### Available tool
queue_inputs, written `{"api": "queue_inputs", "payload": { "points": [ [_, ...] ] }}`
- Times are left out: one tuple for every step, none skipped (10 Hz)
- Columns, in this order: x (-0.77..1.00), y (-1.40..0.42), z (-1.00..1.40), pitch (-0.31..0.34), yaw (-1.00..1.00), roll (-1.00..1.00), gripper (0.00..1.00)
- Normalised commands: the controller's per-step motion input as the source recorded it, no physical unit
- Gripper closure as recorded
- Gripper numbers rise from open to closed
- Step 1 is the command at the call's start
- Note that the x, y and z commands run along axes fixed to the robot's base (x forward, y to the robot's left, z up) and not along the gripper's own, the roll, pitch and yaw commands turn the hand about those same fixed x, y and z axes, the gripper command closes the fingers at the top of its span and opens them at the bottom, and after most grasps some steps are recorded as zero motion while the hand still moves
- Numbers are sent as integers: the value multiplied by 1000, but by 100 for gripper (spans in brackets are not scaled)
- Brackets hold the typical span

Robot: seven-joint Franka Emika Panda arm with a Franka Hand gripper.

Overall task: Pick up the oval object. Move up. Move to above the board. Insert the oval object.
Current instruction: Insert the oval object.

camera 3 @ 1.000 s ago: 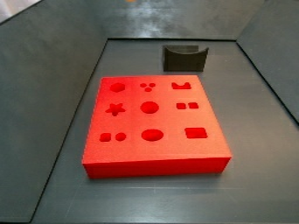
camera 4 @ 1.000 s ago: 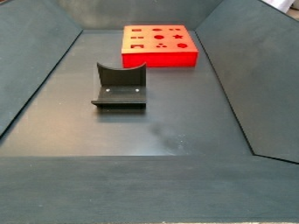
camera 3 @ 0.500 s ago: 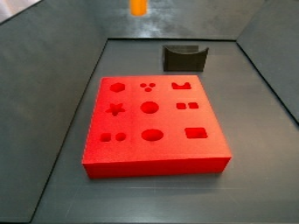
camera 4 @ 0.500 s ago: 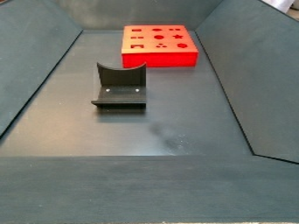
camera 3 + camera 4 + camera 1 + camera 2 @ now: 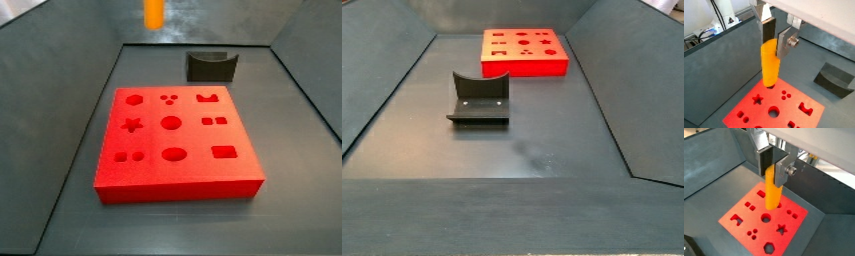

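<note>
The claw (image 5: 771, 172) grips the oval object (image 5: 772, 190) upright, high above the board (image 5: 751, 217). Pick-up and lift are done; final alignment and insertion remain.

You see a dark grey floor (image 5: 543, 130) enclosed by sloping dark grey walls (image 5: 382, 60) in both side views. The fixture (image 5: 477, 98) stands on the floor. In a wrist view, cables (image 5: 707, 32) lie beyond the wall.
</note>
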Motion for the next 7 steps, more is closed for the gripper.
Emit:
{"api": "queue_inputs", "payload": {
  "points": [
    [-157, 0, -834, -211, 149, 29, 100],
    [-11, 0, -809, -217, 126, 59, 100],
    [34, 0, -840, -147, 120, 114, 100],
    [366, -80, -763, -3, 109, 199, 100],
    [380, -154, -809, -59, 97, 109, 100],
    [269, -163, -809, -70, 111, 9, 100],
    [183, -171, -574, 0, 120, 89, 100]
  ]
}}
